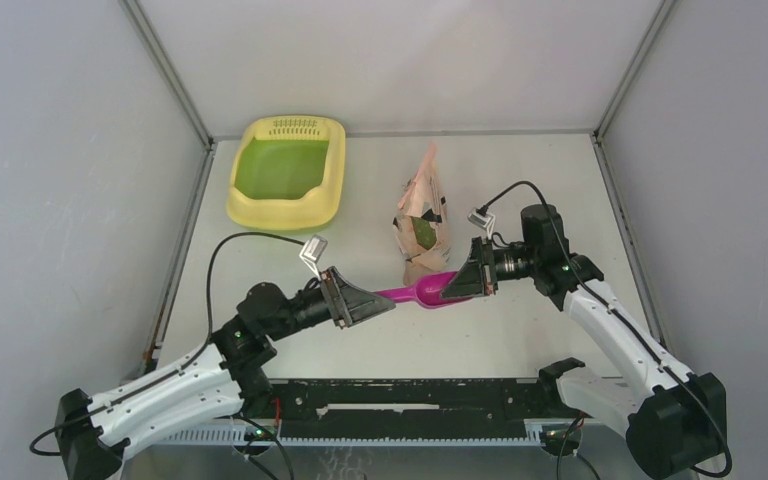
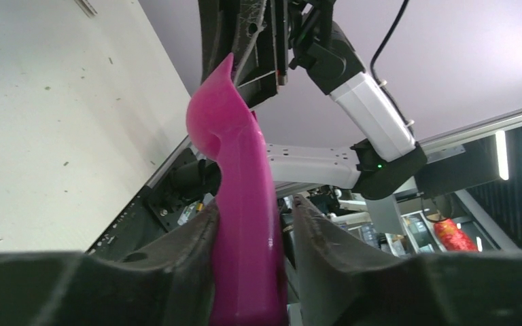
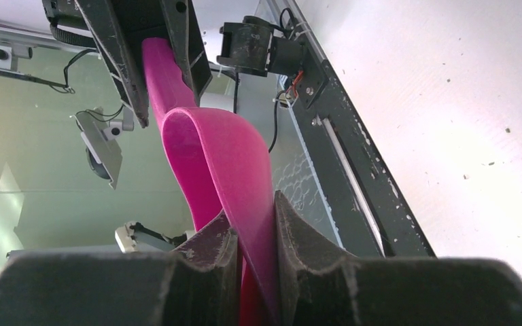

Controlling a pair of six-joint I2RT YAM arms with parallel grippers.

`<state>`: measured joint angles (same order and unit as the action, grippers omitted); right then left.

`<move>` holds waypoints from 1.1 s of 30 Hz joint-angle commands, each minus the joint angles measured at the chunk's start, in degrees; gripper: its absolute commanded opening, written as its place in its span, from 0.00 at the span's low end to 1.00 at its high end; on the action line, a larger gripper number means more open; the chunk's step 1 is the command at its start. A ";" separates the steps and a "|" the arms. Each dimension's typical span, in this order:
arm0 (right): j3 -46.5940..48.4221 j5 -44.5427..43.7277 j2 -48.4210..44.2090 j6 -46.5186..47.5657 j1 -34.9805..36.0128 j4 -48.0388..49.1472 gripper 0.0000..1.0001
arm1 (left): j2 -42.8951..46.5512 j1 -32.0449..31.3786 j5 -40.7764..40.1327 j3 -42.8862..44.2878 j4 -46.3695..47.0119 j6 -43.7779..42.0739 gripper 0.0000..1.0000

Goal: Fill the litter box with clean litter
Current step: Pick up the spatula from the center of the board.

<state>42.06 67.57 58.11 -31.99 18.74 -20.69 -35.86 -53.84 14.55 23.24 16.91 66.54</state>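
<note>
The pale yellow rounded plastic litter box (image 1: pixel 286 170) sits at the far left of the white table (image 1: pixel 520 330), slotted grille at its far end, its green floor open to view from above. Well apart from it, near the table's middle, stands the peach-pink printed plastic bag (image 1: pixel 423 215), upright and crumpled. A dark grey-green patch of the clean litter (image 1: pixel 424 232) shows through its opening. The print on the bag is too small for me to read. Just in front of the bag I have the magenta plastic scoop (image 1: pixel 415 294) off the table between my two claws. My right claw (image 1: pixel 455 287) is clenched on the wall of its bowl end. My left claw (image 1: pixel 388 303) is at the handle end. Only the overhead view shows the litter box, the bag and the litter; neither wrist camera catches them. My right wrist view shows both fingers (image 3: pixel 217 251) pressed flat against the thin magenta wall. My left wrist view shows the handle running up between my fingers (image 2: pixel 197 238). One finger touches it, the other stands just beside it, and I cannot tell whether that claw is gripping or loose.
</note>
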 commanded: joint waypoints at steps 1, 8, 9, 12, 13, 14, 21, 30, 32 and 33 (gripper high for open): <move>2.58 -0.32 -0.41 2.19 -0.06 -0.12 0.00 | -0.39 0.32 1.14 0.86 3.81 -0.07 0.40; 2.53 -0.84 -0.40 3.89 0.35 -1.89 0.00 | -0.53 1.27 1.26 0.58 3.92 0.51 0.45; 2.58 -0.93 -0.37 4.10 0.34 -2.19 0.00 | -0.42 1.54 1.34 0.57 3.86 0.65 0.45; 2.57 -1.25 -0.36 4.82 0.36 -2.96 0.00 | -0.23 2.09 1.58 0.57 3.66 0.84 0.48; 2.56 -1.36 -0.35 4.96 0.39 -3.21 0.00 | -0.17 2.28 1.67 0.57 3.58 0.82 0.49; 2.56 -1.41 -0.36 5.09 0.34 -3.36 0.00 | -0.11 2.33 1.75 0.57 3.50 0.86 0.49; 2.58 -1.79 -0.23 5.39 0.35 -3.59 0.00 | 0.52 3.12 1.61 0.08 2.90 1.11 0.48; 2.18 -2.35 -0.19 4.77 0.37 -2.72 0.00 | 0.36 3.27 2.02 -0.30 3.63 1.56 0.42; 2.06 -2.36 -0.10 4.34 0.40 -2.16 0.00 | 0.30 3.31 2.08 -0.38 3.66 1.66 0.41; 2.01 -2.43 -0.10 4.21 0.43 -1.94 0.00 | 0.22 3.31 2.08 -0.35 3.64 1.66 0.40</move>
<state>42.61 66.52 58.11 -28.64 18.90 -24.12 -36.23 -50.85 15.70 23.22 15.73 67.53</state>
